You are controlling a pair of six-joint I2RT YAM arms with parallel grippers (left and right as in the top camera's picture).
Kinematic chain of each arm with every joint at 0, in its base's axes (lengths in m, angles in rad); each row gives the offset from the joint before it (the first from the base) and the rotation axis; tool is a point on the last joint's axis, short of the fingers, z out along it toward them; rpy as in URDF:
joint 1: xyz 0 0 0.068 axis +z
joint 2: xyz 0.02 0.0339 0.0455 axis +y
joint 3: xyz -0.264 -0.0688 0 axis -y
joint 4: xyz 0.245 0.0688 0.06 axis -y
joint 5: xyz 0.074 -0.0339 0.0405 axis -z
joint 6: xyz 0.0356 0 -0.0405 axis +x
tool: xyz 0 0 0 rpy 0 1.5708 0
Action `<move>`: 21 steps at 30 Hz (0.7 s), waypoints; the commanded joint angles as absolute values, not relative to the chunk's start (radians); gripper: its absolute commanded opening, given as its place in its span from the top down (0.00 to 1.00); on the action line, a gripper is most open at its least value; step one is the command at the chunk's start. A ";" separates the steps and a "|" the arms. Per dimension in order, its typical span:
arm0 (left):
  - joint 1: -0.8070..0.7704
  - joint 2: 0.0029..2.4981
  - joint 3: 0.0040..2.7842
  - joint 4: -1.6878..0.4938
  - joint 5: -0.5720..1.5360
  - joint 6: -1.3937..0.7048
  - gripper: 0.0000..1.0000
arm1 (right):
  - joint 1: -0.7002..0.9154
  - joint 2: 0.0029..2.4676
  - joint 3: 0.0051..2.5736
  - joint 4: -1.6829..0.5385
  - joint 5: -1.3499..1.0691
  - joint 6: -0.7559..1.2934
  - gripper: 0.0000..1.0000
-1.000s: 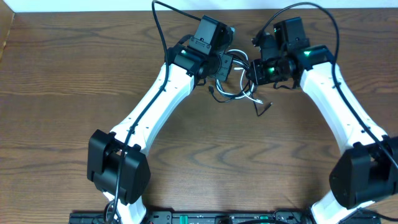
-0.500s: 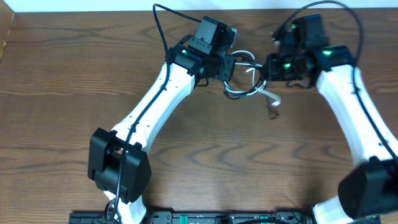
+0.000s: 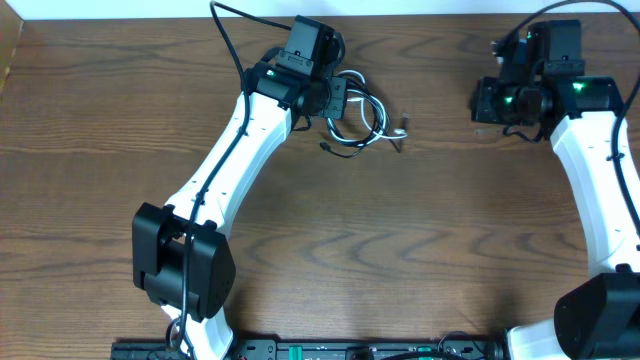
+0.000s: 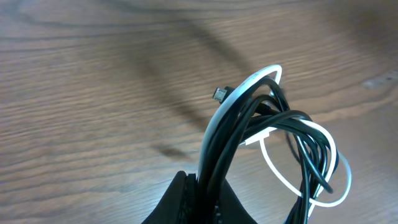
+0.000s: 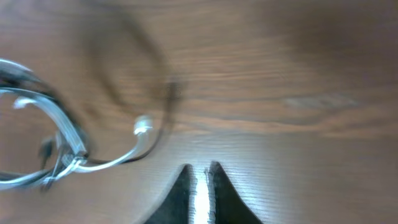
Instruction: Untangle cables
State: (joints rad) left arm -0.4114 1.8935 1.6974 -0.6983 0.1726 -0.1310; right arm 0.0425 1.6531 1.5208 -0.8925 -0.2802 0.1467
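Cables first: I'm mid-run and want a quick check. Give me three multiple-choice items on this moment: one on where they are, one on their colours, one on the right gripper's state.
1. Where are the cables?
A. Held at the left gripper
B. Lying loose at the near edge
C. Draped over the right arm

2. What colours are the cables?
A. Red and blue
B. Black and white
C. All yellow

3. The right gripper is:
A. clamped on a plug
B. wide open
C. shut on nothing

Answers:
1 A: the overhead view shows the tangle at the left fingers.
2 B: the left wrist view shows black and white strands looped together.
3 C: the right wrist view shows barely a slit between the fingers, with the cables well apart from them.
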 commanded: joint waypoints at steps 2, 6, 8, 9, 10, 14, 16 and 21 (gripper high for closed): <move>-0.411 1.889 1.710 -0.684 0.284 -0.136 0.92 | 0.066 1.655 1.515 -0.880 -0.416 0.050 0.56; -0.411 1.889 1.710 -0.677 0.418 -0.136 0.92 | 0.080 1.660 1.515 -0.862 -0.439 0.050 0.53; -0.411 1.889 1.710 -0.673 0.472 -0.136 0.93 | 0.094 1.669 1.515 -0.855 -0.464 0.043 0.53; -0.411 1.889 1.710 -0.672 0.491 -0.136 0.93 | 0.102 1.674 1.515 -0.852 -0.477 0.036 0.54; -0.411 1.889 1.710 -0.671 0.506 -0.136 0.93 | 0.110 1.681 1.515 -0.852 -0.485 0.035 0.54; -0.411 1.889 1.710 -0.668 0.524 -0.136 0.93 | 0.141 1.710 1.515 -0.853 -0.486 0.028 0.57; -0.411 1.889 1.710 -0.668 0.524 -0.136 0.93 | 0.150 1.719 1.515 -0.856 -0.486 0.028 0.59; -0.411 1.889 1.710 -0.662 0.524 -0.136 0.92 | 0.167 1.732 1.515 -0.869 -0.486 0.023 0.60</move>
State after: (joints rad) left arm -0.4114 1.8931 1.6974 -0.6708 0.4923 -0.1314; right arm 0.1558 1.7237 1.5204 -0.8623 -0.4679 0.0433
